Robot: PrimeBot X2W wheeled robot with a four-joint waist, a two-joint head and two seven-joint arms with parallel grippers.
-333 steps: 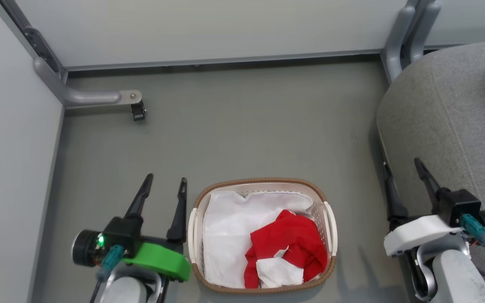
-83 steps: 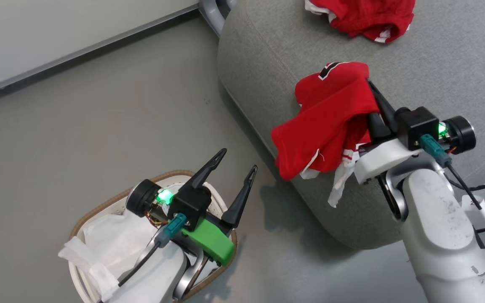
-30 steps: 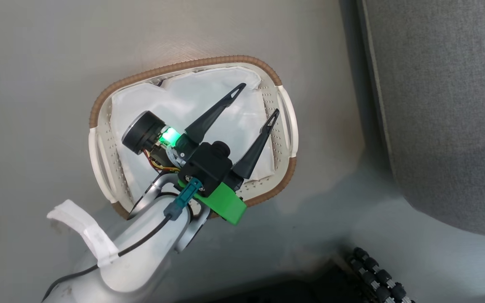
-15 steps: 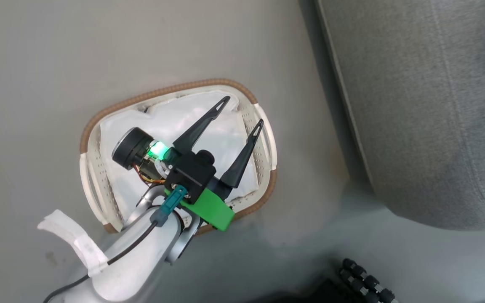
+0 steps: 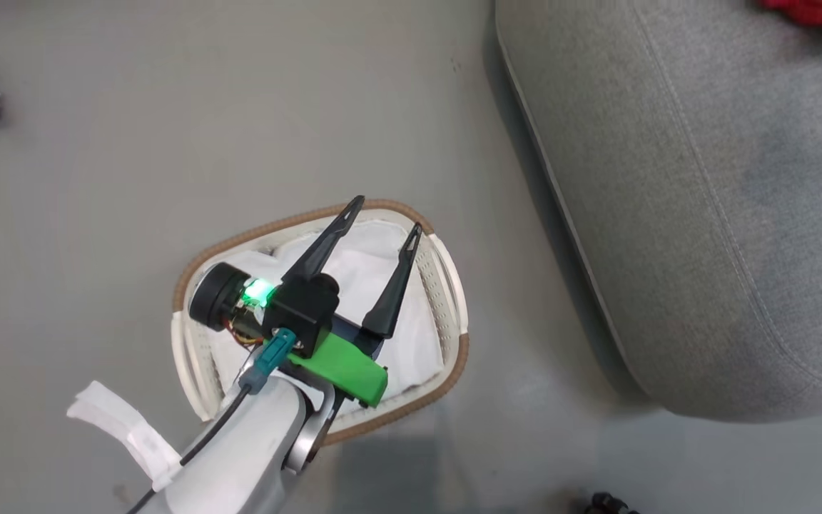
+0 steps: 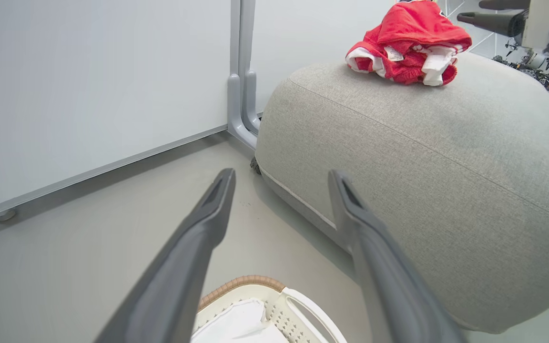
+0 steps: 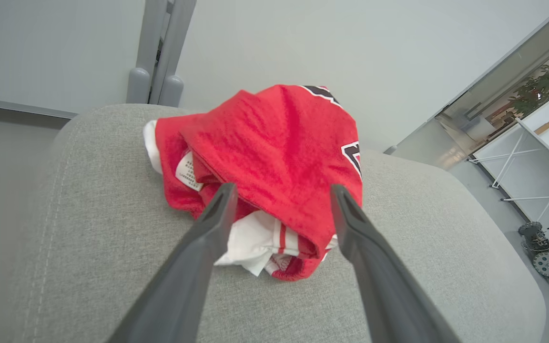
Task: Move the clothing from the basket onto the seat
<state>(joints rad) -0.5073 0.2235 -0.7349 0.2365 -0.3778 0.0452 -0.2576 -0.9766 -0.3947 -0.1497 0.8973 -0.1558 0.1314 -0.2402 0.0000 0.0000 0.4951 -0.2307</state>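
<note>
The left gripper point(image 5: 386, 216) hangs over the basket point(image 5: 459, 357). Its fingers are spread wide with nothing between them, and in the head view the tips sit above the far rim. The left forearm covers the near part of the basket.

Inside the basket, a white liner point(image 5: 362, 270) lies crumpled. The basket stands on the grey floor point(image 5: 168, 143), near the seat point(image 5: 668, 214) but apart from it, with a strip of floor between them.

In the left wrist view the fingers point over the basket rim towards the seat's rounded end. A pale wall point(image 6: 88, 95) and a grey post point(image 6: 241, 71) stand behind.

The clothing point(image 7: 274, 152) is one red heap on top of the seat, well apart from the basket.
- A small white tag shows on its left side.
- White trim and a fold of white cloth poke out at the near edge.
- Dark lettering edged in white shows on the right.
- In the head view only a scrap of red and white appears, at the top right corner.

The right gripper point(image 7: 282, 189) is released — its fingers are wide apart and not pinching. The near edge of the heap shows between the two tips. I cannot tell whether either tip touches the fabric. The heap rests on the cushion under its own weight.
</note>
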